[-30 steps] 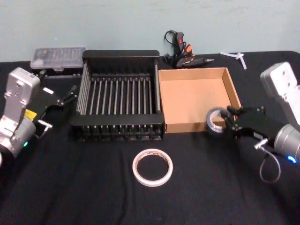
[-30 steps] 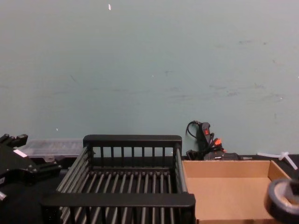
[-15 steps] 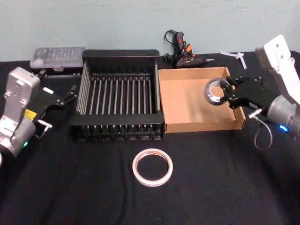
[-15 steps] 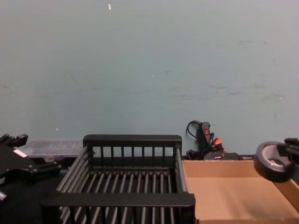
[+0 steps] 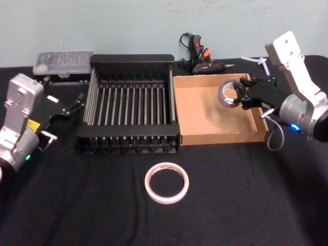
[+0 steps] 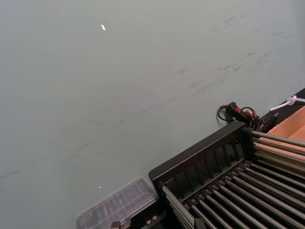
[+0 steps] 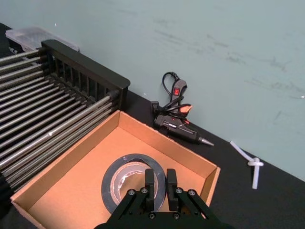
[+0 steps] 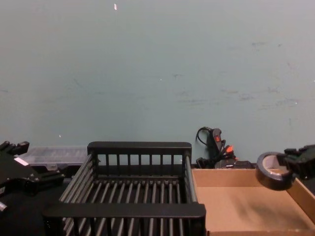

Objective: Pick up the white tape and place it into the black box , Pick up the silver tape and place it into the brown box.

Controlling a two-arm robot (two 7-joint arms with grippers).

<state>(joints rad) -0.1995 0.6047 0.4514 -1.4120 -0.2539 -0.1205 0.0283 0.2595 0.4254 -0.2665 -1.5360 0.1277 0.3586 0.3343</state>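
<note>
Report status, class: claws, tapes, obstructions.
Right claw shut on thick grey-silver tape roll, above tan cardboard box. Left claw parked beside black slatted crate. Nothing blocking.

I see the crate [image 5: 130, 102] left of the cardboard box [image 5: 205, 134], touching it; the white ring [image 5: 166, 182] lies before both; the grey roll [image 5: 227, 93] hangs over the cardboard box

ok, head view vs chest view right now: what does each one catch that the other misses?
Head view alone: the white tape lying flat on the black table in front of the black box, and the left gripper, open, parked to the left of that box.

Chest view alone: how high the silver tape hangs, above the floor of the brown box rather than resting on it.

Both: the right gripper shut on the silver tape over the brown box, the empty black box, the glue gun and the clear case behind.
</note>
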